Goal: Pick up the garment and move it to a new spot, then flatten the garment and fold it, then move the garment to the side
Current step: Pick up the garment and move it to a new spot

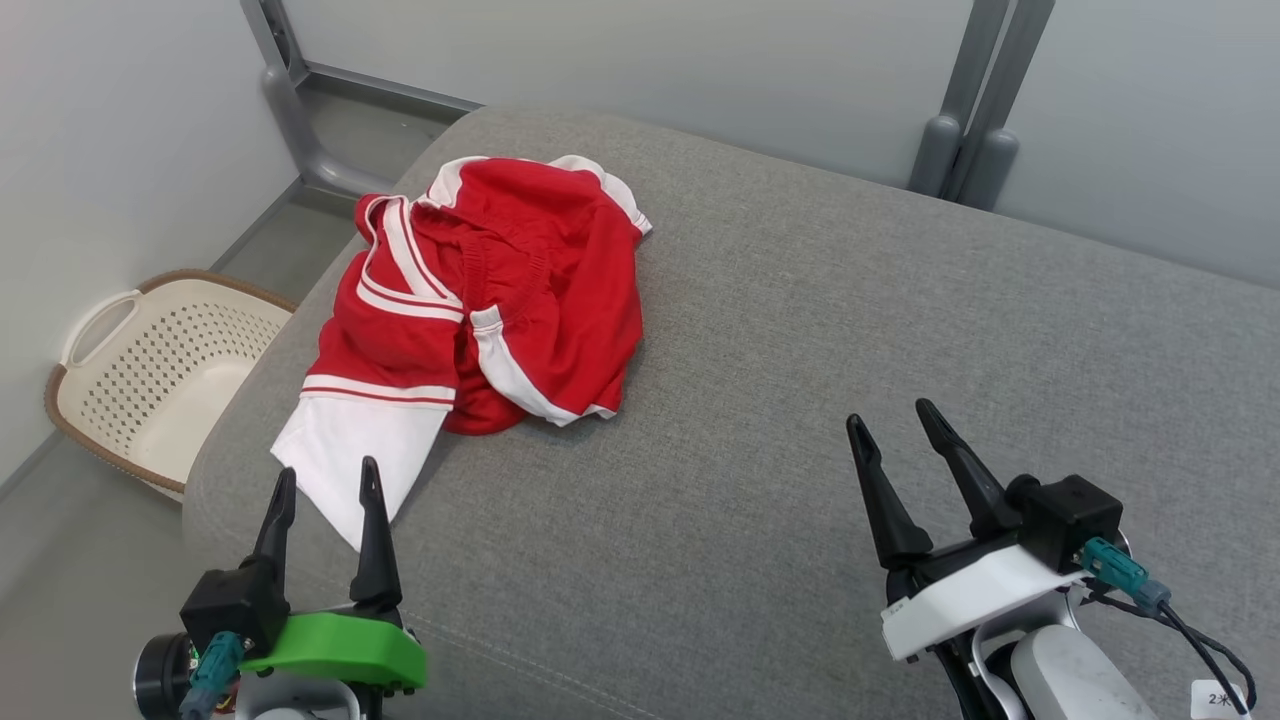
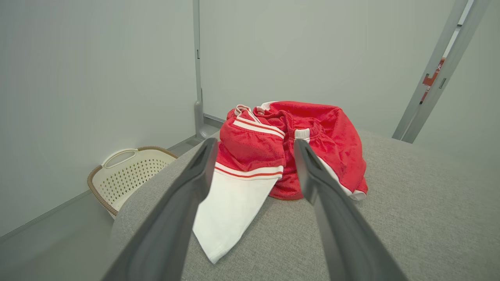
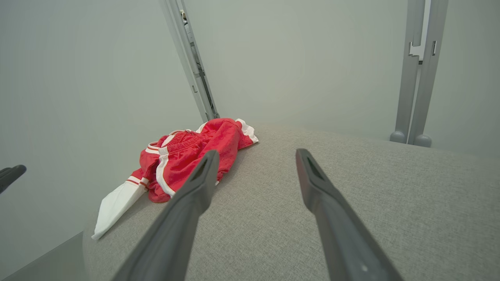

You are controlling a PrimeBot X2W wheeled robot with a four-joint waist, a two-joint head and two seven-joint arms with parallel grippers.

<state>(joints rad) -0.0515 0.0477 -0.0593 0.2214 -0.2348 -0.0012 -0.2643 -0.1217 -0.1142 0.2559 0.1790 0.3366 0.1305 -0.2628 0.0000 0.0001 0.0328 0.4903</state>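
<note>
The crumpled red-and-white sports garment (image 1: 480, 290) is seen heaped at the grey fabric cushion's (image 1: 800, 400) left edge, the left tool (image 1: 328, 478) held open just before its white flap, seemingly lined up for pick-up, the right tool (image 1: 890, 412) open, well apart.

The garment (image 1: 520, 290) is bright red, with white stripes along its edges and one plain white panel. The surface (image 1: 800, 400) is mid-grey with a fine woven fleck. The basket (image 1: 140, 370) is cream, dotted with rows of small holes, and has a brown rim. The left gripper (image 1: 328, 466) is black on a green mount, the right gripper (image 1: 890, 410) black on white. The walls (image 1: 700, 60) are pale grey.
</note>
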